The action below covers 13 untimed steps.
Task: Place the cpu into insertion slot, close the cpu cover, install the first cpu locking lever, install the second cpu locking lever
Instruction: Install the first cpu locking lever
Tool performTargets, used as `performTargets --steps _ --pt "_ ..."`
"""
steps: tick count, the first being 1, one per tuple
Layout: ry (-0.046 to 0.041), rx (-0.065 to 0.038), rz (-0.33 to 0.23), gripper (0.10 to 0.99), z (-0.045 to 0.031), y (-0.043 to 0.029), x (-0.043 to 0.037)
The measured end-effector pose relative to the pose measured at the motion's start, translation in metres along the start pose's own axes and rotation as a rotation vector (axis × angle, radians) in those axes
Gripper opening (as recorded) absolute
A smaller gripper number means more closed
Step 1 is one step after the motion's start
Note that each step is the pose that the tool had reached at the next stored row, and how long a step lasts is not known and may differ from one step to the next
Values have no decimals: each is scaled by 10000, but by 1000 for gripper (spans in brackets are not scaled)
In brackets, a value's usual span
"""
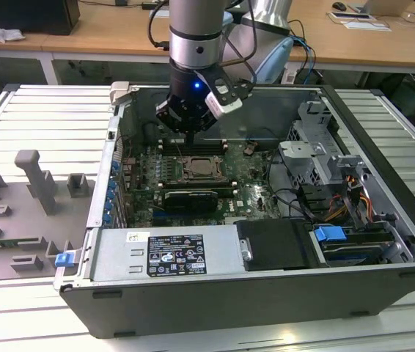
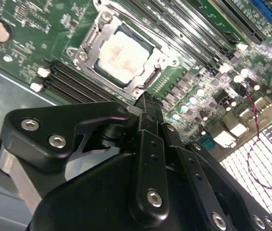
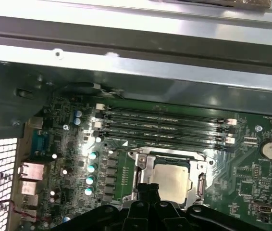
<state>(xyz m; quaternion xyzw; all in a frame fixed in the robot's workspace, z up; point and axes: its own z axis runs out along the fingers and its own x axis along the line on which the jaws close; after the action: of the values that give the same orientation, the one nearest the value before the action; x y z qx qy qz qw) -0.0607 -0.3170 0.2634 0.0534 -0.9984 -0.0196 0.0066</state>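
The gripper (image 1: 191,135) hangs inside the open computer case (image 1: 215,301), just above the motherboard (image 1: 255,194). In the second wrist view its fingers (image 2: 148,139) are pressed together and hold nothing. The cpu (image 3: 172,182) lies flat in the insertion slot (image 1: 202,178), close beside the gripper tip. The cpu cover (image 2: 92,39) lies down over it, and the pale face of the chip shows through its window. The black memory slots (image 3: 165,127) run just beside the socket.

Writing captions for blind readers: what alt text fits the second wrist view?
A pale silver-beige square cpu sits framed by the thin silvery metal cpu cover on a green motherboard; the black gripper is close beside it.
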Motion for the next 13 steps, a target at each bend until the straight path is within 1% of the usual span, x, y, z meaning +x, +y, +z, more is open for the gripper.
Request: performTargets --steps 4,7,9,12,13 --pt "0 0 -2 106 1 8 77" --pt "-2 -1 3 106 3 16 151" --pt "-7 -4 134 106 6 22 179" --pt "-10 -4 204 106 8 33 284" --pt "-10 -3 204 106 8 34 297"
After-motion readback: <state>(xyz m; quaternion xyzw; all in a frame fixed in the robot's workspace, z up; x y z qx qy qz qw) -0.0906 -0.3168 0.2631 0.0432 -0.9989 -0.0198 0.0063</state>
